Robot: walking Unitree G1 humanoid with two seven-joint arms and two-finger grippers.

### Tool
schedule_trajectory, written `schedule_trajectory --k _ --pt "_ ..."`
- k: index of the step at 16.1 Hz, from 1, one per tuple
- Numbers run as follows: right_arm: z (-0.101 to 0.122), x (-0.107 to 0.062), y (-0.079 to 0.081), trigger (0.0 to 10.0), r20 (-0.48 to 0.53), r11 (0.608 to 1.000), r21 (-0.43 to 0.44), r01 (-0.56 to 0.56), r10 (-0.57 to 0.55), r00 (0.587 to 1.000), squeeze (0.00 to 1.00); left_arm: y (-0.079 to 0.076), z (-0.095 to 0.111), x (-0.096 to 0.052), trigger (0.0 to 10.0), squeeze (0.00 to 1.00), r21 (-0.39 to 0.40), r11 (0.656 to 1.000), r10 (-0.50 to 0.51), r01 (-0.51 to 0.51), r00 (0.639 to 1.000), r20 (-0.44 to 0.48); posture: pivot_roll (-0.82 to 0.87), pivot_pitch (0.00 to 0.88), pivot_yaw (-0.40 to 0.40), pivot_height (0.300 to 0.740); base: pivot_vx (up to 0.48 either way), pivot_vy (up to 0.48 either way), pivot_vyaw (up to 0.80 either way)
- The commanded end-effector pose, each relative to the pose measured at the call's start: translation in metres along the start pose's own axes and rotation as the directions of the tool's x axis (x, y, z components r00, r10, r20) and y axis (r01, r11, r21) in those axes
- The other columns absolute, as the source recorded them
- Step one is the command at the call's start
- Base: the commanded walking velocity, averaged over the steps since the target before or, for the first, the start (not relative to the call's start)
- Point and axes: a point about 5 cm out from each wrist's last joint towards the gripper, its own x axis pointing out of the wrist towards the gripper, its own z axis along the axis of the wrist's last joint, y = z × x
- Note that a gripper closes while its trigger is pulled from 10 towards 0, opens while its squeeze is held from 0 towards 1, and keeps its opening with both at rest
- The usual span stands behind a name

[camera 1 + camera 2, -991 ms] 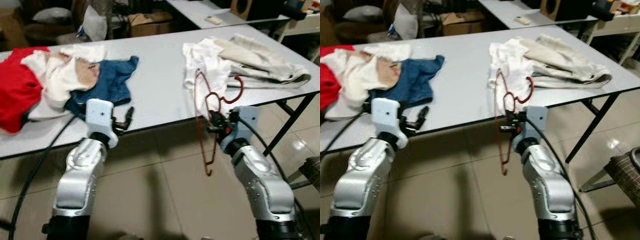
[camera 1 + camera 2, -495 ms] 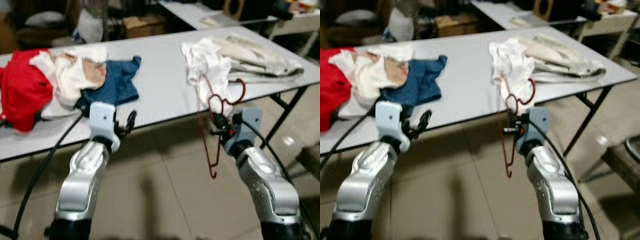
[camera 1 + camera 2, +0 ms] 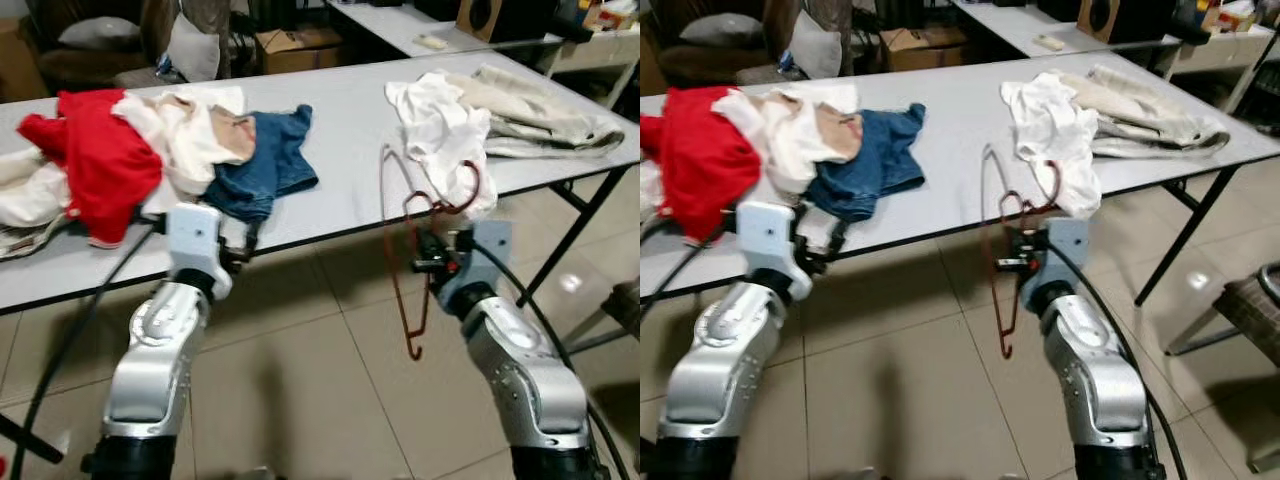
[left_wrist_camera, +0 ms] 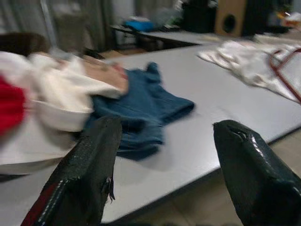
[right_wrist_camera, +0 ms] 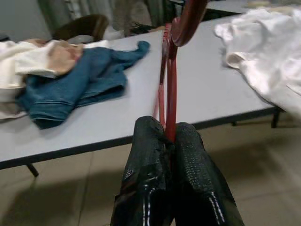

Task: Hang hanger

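Observation:
My right gripper [image 3: 430, 262] is shut on a red wire hanger [image 3: 398, 250], pinching its neck just in front of the table's near edge. The hanger stands upright: its hook [image 3: 466, 193] curls above the fingers and its frame hangs down toward the floor. In the right wrist view the two fingers [image 5: 150, 141] press together on the hanger [image 5: 170, 89]. My left gripper [image 4: 164, 155] is open and holds nothing, level with the table [image 3: 340, 140] edge, near the blue jeans [image 3: 268, 170].
On the grey table lie a red garment [image 3: 95, 160], white and beige clothes [image 3: 190, 125], a white garment [image 3: 440, 130] and a beige one [image 3: 545, 110]. Black table legs [image 3: 565, 250] and a chair [image 3: 625, 305] stand at the right. Tiled floor lies below.
The clothes at the left sit further right in the picture. The right gripper still holds the hanger upright; both arms keep much the same pose.

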Motion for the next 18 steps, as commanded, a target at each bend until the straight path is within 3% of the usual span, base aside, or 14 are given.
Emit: schedule_trajectory --k 1,5,15,18 --pt "0.008 -0.001 -0.002 10.0 0.035 1.000 -0.018 0.009 -0.008 0.999 0.00 -0.003 0.001 0.002 10.0 0.00 -0.003 1.000 -0.008 0.008 1.000 0.005 -0.08 0.000 0.024 0.740 0.000 0.000 0.00" --pt "0.008 0.001 0.000 10.0 0.043 0.999 -0.039 -0.001 0.003 0.999 0.00 -0.002 0.000 0.001 10.0 0.00 -0.012 1.000 -0.023 0.023 1.000 0.014 -0.08 0.000 0.029 0.740 0.221 0.000 0.00" --pt "0.011 0.002 -0.006 10.0 0.055 0.998 -0.054 0.012 -0.009 0.998 0.00 -0.005 -0.010 0.003 10.0 0.00 0.001 0.999 -0.036 0.036 0.999 -0.006 -0.09 0.000 0.022 0.740 0.407 0.000 0.00" --pt "0.011 0.001 -0.009 10.0 0.050 0.998 -0.064 0.017 -0.014 0.999 0.00 -0.008 -0.013 0.005 10.0 0.00 0.041 0.997 -0.065 0.066 0.998 -0.023 -0.10 0.000 0.017 0.740 0.402 0.000 0.00"
